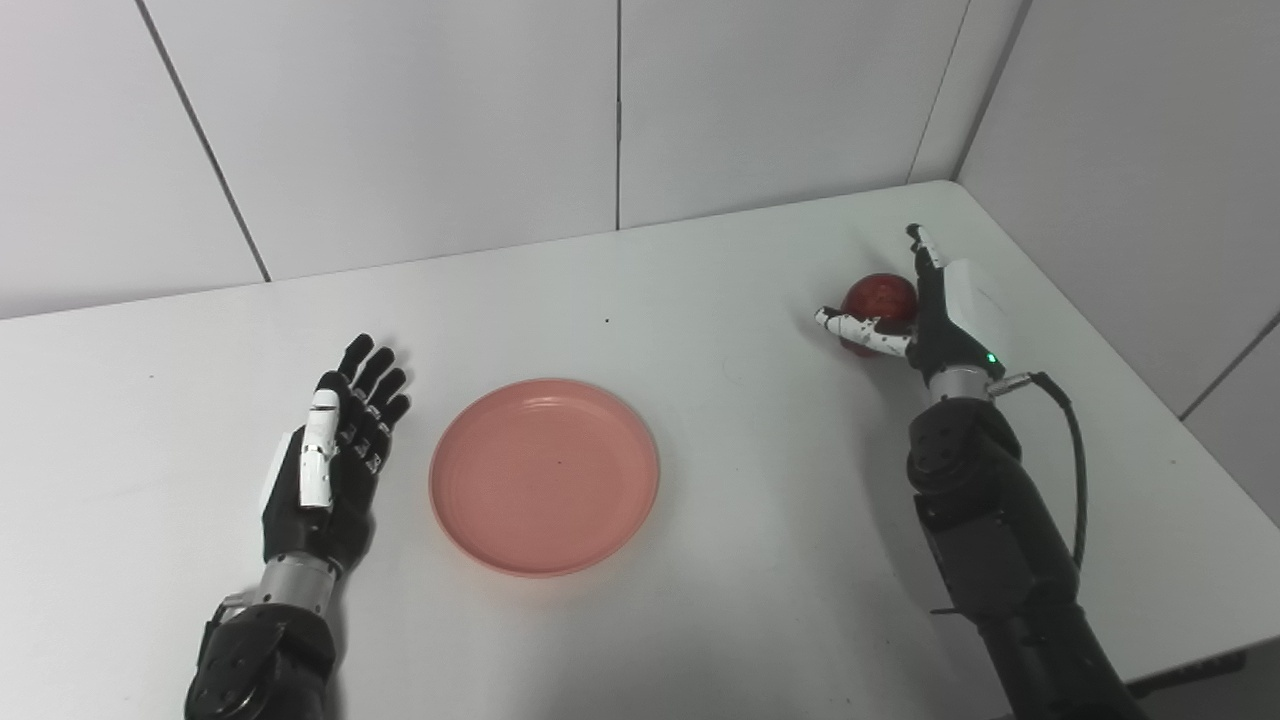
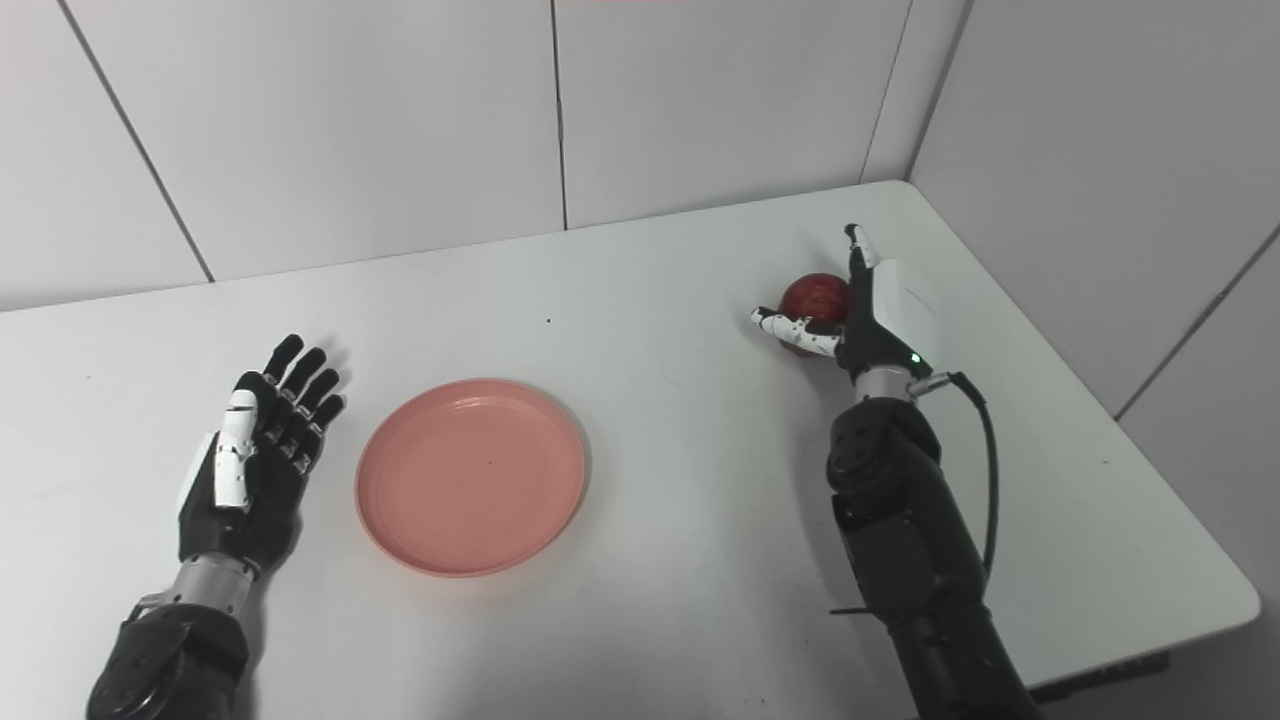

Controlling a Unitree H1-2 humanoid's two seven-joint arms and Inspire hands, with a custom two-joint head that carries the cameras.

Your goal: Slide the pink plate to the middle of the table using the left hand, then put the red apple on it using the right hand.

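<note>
Desk: a white desk [image 1: 700, 560] set into a corner of pale panelled walls [image 1: 400, 130], carrying the plate and the apple.
Pink plate: the pink plate [image 1: 544, 476] lies flat near the middle of the desk, a little toward the left side, with nothing on it.
Left hand: the left hand [image 1: 330, 460] rests just beside the plate's left rim, apart from it, palm turned inward, fingers stretched out and spread, holding nothing.
Red apple: the red apple [image 1: 880, 300] sits on the far right part of the desk, well apart from the plate.
Right hand: the right hand [image 2: 865, 315] is at the apple, its palm against the apple's right side, thumb [image 2: 795, 332] reaching across the near side, one finger pointing up past the far side.
Right hand's hold: the finger in view is stretched out straight past the apple; whether the others have actually closed on it cannot be told, since they are hidden behind the hand's white back.
Apple's contact: it appears to rest on the desk.
Cable: a black cable [image 1: 1075, 450] loops from the right wrist down along the forearm.
</note>
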